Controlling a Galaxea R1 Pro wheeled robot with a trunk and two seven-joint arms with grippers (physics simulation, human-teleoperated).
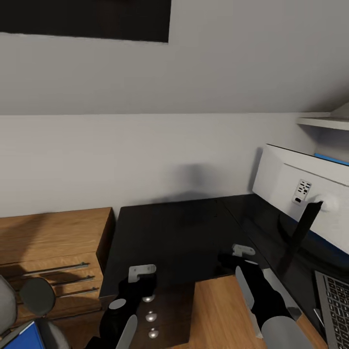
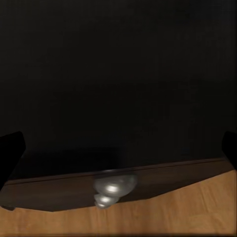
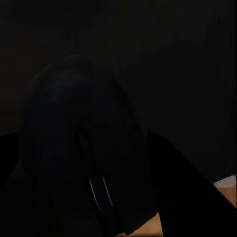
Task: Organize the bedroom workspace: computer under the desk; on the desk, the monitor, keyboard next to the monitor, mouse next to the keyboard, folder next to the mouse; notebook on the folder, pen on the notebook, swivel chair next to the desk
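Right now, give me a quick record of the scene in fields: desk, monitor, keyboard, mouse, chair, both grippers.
desk: black, mostly bare in front
monitor: on the desk at right, white back facing the camera
keyboard: on the desk, below the monitor
mouse: between the right gripper's fingers
swivel chair: lower left, blue folder on it
left gripper: open, empty, over the desk edge
right gripper: holding the mouse

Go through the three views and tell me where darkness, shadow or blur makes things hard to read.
Head view: evenly lit; a soft shadow smudges the wall above the glossy black desk, which faintly mirrors the white-backed monitor. Left wrist view: mostly near-black desk surface, with a blurred round silver knob. Right wrist view: very dark; the rounded black mouse barely separates from the background, so the tool's state is unclear.
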